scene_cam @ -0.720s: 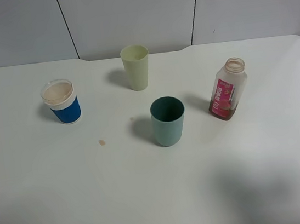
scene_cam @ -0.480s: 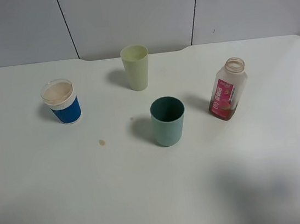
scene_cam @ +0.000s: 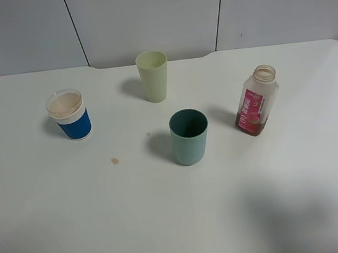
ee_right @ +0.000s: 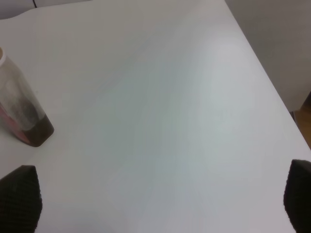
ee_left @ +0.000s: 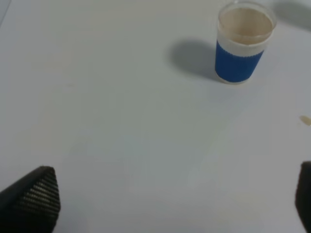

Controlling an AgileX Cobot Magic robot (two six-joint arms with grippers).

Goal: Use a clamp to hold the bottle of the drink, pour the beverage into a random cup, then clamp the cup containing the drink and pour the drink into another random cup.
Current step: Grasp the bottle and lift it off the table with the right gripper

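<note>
plainly, nothing is gripped yet. taking the teal cup [scene_cam: 189, 136] as the landmark, the bottle of the drink [scene_cam: 257, 102] stands upright to its right and a little further back, uncapped, with a brown remainder at the bottom. the blue cup [scene_cam: 69, 116] sits well to the teal cup's left, and the pale yellow-green cup [scene_cam: 153, 75] is behind it. all four stand well apart on the table [scene_cam: 183, 237], which probably leaves room for jaws to close around one without knocking a neighbour. a small brown stain [scene_cam: 115, 161] lies left of the teal cup.

the right gripper [ee_right: 159, 194] has its jaws spread wide and empty, with the bottle ahead and to one side. it seems the likely arm for the first grasp. the left gripper [ee_left: 170, 199] is likewise spread and empty, facing the blue cup.
</note>
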